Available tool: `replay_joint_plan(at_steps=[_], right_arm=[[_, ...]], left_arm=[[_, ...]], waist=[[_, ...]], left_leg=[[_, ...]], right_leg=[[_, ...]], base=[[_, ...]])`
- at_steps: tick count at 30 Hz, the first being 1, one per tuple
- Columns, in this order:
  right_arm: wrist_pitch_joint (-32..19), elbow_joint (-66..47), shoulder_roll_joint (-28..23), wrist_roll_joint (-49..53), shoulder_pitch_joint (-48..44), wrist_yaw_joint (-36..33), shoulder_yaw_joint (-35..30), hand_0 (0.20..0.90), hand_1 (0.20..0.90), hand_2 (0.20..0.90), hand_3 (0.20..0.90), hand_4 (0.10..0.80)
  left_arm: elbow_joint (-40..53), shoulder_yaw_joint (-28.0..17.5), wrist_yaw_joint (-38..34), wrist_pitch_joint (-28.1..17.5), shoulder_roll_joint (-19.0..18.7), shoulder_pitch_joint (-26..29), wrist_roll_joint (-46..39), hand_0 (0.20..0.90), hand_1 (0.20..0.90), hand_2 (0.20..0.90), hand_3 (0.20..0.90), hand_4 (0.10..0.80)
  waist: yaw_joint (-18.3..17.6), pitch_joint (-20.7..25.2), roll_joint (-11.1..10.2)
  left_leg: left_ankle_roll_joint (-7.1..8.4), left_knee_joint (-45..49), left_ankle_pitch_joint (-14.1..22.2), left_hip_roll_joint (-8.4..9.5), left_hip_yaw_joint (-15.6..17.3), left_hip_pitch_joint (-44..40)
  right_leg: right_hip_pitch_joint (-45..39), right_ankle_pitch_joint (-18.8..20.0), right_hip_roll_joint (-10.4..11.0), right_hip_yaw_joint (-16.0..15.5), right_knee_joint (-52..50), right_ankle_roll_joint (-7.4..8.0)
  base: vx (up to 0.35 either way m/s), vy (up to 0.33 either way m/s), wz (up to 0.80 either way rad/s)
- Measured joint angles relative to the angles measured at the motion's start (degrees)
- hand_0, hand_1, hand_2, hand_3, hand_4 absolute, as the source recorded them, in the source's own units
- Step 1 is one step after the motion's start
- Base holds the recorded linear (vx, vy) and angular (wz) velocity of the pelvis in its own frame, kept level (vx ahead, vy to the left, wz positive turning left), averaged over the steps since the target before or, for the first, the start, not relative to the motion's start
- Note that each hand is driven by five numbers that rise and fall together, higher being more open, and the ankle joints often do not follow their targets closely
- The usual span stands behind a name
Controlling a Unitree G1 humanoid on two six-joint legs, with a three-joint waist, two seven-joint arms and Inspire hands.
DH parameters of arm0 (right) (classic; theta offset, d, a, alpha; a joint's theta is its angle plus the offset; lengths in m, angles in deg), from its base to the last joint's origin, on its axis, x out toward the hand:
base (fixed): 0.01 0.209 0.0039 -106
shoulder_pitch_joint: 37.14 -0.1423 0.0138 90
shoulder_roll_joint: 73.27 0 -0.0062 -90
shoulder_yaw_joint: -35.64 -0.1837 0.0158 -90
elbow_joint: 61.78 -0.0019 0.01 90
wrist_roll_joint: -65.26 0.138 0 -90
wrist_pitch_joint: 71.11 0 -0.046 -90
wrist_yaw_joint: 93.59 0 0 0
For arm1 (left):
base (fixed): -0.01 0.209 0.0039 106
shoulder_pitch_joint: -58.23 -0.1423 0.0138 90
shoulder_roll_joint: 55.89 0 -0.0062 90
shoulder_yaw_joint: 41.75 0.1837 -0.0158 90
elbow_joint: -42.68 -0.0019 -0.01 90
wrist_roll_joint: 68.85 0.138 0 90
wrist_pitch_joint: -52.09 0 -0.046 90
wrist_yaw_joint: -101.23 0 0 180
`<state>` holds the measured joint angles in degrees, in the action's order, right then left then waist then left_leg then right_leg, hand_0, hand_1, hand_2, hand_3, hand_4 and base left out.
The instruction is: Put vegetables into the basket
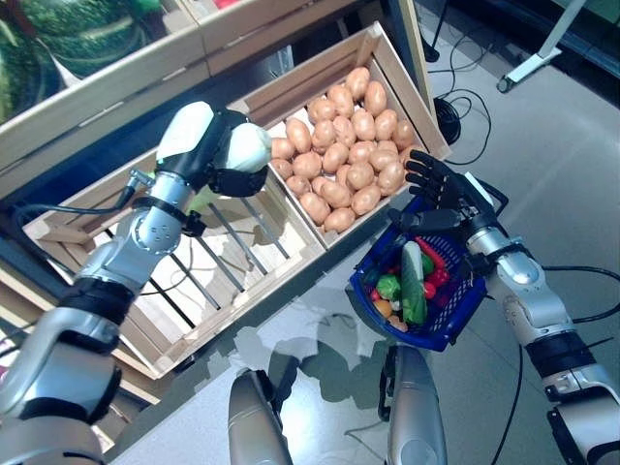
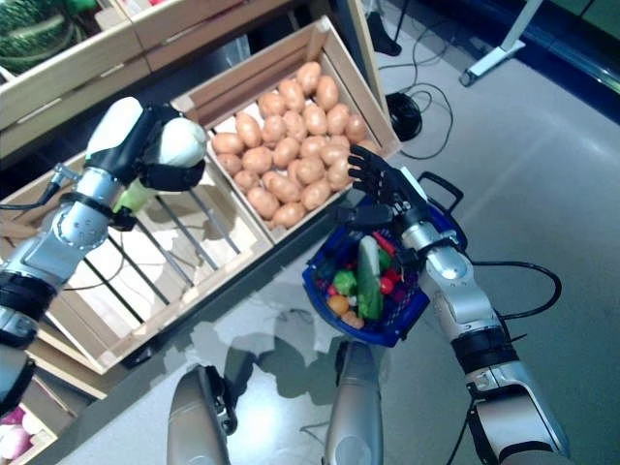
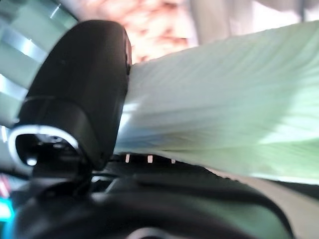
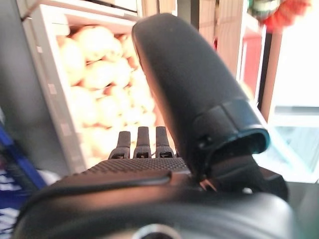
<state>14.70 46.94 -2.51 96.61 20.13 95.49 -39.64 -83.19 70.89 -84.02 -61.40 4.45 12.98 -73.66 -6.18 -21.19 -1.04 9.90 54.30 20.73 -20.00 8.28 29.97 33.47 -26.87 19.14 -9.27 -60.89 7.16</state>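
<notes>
My left hand (image 1: 208, 145) is curled round a pale white and green leafy vegetable (image 1: 248, 147), holding it up over a slatted wooden crate (image 1: 228, 266). In the left wrist view the vegetable (image 3: 224, 114) fills the space past the thumb (image 3: 79, 84). A blue basket (image 1: 453, 327) stands below my right hand, its dark handle (image 1: 492, 197) by the forearm. Inside lie a cucumber (image 1: 414, 281), a red pepper (image 1: 432, 256) and a green vegetable (image 1: 388, 287). My right hand (image 1: 441, 184) has straight fingers that point toward the potato crate and grips nothing.
A wooden crate of potatoes (image 1: 344, 145) stands between the two hands, right beside the slatted crate. Dark green melons (image 1: 58, 39) lie on the shelf at the upper left. A grey floor with cables (image 1: 465, 107) lies to the right.
</notes>
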Motion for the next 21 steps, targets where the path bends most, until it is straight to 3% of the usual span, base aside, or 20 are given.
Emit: replay_joint_plan(at_steps=[5, 9, 15, 21], right_arm=[[3.5, 0.1, 0.4, 0.6, -0.8, 4.9, 2.1, 0.9, 0.9, 0.9, 0.9, 0.8], [7.3, 0.4, 2.5, 3.4, -2.0, 7.1, 2.8, 0.9, 0.9, 0.9, 0.9, 0.8], [14.1, 1.9, 4.7, 7.9, -2.0, 9.2, 5.8, 0.9, 0.9, 0.9, 0.9, 0.8], [17.7, 3.1, 5.4, 7.8, -2.5, 11.7, 11.1, 0.9, 0.9, 0.9, 0.9, 0.8]], left_arm=[[3.4, -1.7, 8.2, 2.1, 7.9, -4.0, -15.2, 0.3, 0.3, 0.3, 0.3, 0.4], [4.8, -1.8, 10.5, 4.5, 12.2, -4.1, -23.1, 0.3, 0.3, 0.3, 0.3, 0.4], [9.7, -1.7, 10.8, 6.3, 18.9, -6.8, -27.4, 0.3, 0.3, 0.3, 0.3, 0.4], [11.1, -1.5, 10.6, 6.8, 23.1, -12.9, -29.2, 0.3, 0.3, 0.3, 0.3, 0.4]], waist=[[1.9, 1.2, -0.2], [2.2, 1.7, -0.4], [2.1, 6.7, 0.8], [2.2, 12.7, 1.5]], left_leg=[[0.88, -13.0, -5.1, 0.25, 2.1, -9.6], [1.31, -23.3, -9.2, 0.85, 3.7, -17.0], [1.07, -42.5, -17.2, 2.26, 5.4, -28.0], [0.7, -49.5, -18.4, 3.88, 6.2, -34.1]], right_leg=[[-9.0, 4.0, -2.3, -2.9, 11.3, -0.33], [-15.9, 7.3, -4.4, -4.6, 20.4, -0.21], [-26.9, 14.1, -8.6, -5.6, 38.3, 1.12], [-36.1, 18.8, -9.7, -5.5, 51.5, 3.13]], base=[[0.07, -0.053, -0.01], [0.062, -0.054, 0.01], [0.061, -0.019, 0.09], [0.031, 0.014, 0.08]])
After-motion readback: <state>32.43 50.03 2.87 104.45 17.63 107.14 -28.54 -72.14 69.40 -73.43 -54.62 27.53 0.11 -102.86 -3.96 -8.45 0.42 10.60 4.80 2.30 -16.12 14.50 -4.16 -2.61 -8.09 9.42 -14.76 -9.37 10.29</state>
